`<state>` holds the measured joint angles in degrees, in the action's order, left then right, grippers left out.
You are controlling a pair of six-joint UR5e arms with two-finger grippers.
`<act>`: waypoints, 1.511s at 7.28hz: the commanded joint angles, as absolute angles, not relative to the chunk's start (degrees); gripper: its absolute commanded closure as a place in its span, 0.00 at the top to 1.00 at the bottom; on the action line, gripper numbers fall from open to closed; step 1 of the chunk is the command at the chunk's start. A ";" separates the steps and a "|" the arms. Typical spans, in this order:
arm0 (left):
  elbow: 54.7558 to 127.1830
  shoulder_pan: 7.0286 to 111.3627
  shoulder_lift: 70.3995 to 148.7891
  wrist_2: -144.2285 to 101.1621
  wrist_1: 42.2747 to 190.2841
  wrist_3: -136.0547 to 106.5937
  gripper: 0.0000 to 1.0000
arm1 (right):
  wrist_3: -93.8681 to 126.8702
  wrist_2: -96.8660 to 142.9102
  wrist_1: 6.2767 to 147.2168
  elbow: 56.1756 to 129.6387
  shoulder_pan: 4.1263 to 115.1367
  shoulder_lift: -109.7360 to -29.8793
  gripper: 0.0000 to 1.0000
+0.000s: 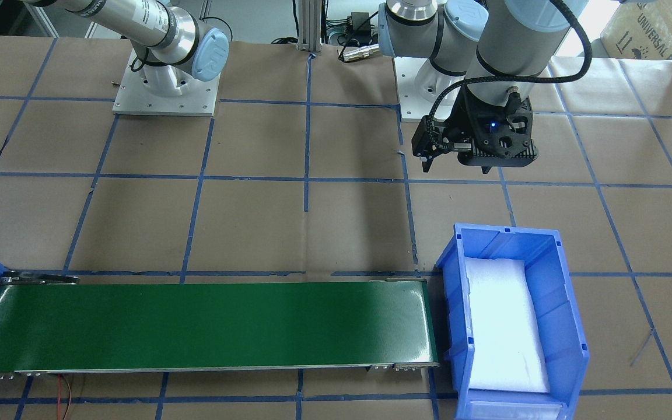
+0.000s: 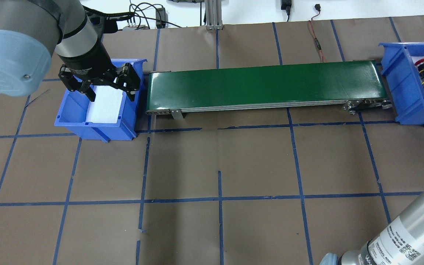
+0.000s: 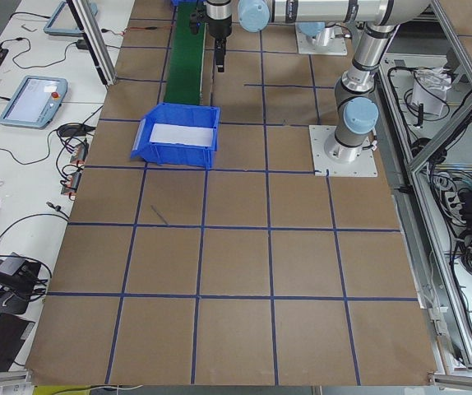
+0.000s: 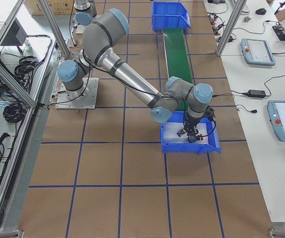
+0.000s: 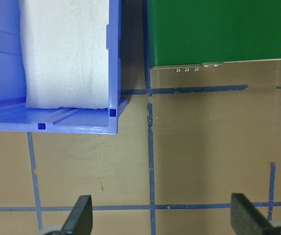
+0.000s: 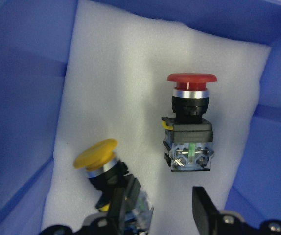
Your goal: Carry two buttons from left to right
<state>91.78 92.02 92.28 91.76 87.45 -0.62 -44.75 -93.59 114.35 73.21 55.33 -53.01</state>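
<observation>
Seen from above and behind the robot, a brown paper-covered bench (image 2: 219, 158) is marked off in blue tape squares.

At far left sits a blue plastic bin (image 2: 72, 123) lined with a white foam pad (image 2: 103, 110). No button is visible on the pad. The left claw (image 2: 111, 96) hangs above this bin's near edge, released, its two fingers spread wide with nothing between them. With nothing to collect here, it looks idle.

In the middle, a long green conveyor belt (image 2: 263, 86) bridges the gap, one end touching the left bin and the other reaching the second bin. Its surface is bare. It is probably the route the parts are meant to travel.

At far right stands the second blue bin (image 2: 399, 84), also foam-lined, and both buttons are in it. The wrist camera shows them lying on their sides. The red button (image 6: 189, 122) is in the middle of the pad with its cap pointing away. The yellow button (image 6: 101, 161) is just beside it to the left, tilted, its blocky base partly hidden behind one finger. The right claw (image 6: 157, 196) hovers low over them, released. Its fingers (image 6: 202, 208) are parted and press on nothing. The foam likely cushions each drop.

With both buttons at the right end, the task looks essentially done.
</observation>
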 commanded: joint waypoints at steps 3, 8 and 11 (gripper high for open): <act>91.85 92.02 92.29 91.76 87.45 -0.62 1.00 | -42.56 -94.13 109.88 72.95 59.91 -62.91 0.98; 91.76 92.11 92.29 91.76 87.36 -0.62 1.00 | -16.03 -93.52 93.61 73.65 81.60 -72.32 0.99; 91.76 92.11 92.37 91.76 87.19 -0.62 1.00 | -4.66 -92.20 92.73 76.89 89.21 -74.87 0.99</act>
